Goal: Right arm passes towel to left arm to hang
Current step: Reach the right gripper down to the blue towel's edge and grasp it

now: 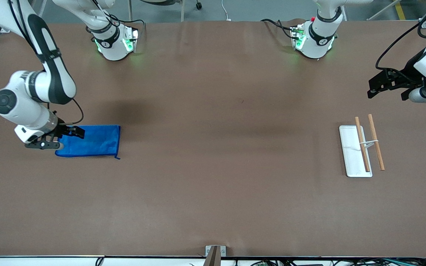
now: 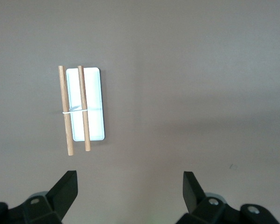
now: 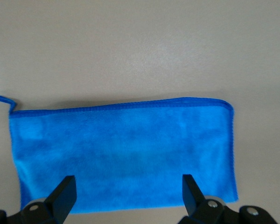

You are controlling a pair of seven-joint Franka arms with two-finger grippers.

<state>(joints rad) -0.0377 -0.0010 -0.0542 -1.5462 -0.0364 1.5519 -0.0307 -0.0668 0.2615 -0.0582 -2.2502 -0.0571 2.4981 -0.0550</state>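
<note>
We start at the right tool (image 1: pixel 58 137), jaws spread wide and holding nothing, low over the towel's (image 1: pixel 93 141) edge at the right arm's end of the counter (image 1: pixel 213 129). In the right wrist view the fingers (image 3: pixel 63 196) straddle the towel's long edge. The towel lies flat, a small thread loop at one corner. Our left tool (image 1: pixel 388 85) waits, equally wide and empty, up over bare counter near the rack (image 1: pixel 361 149), well apart from the towel.

What could go wrong? We judge a shallow pinch on that flat hem could slip, or gather too little cloth for a clean handover. And the rack, two wooden rods on a white base, looks light, so a dragging towel might tip it.

The counter is plain brown and matte; grey floor and cables edge it.
</note>
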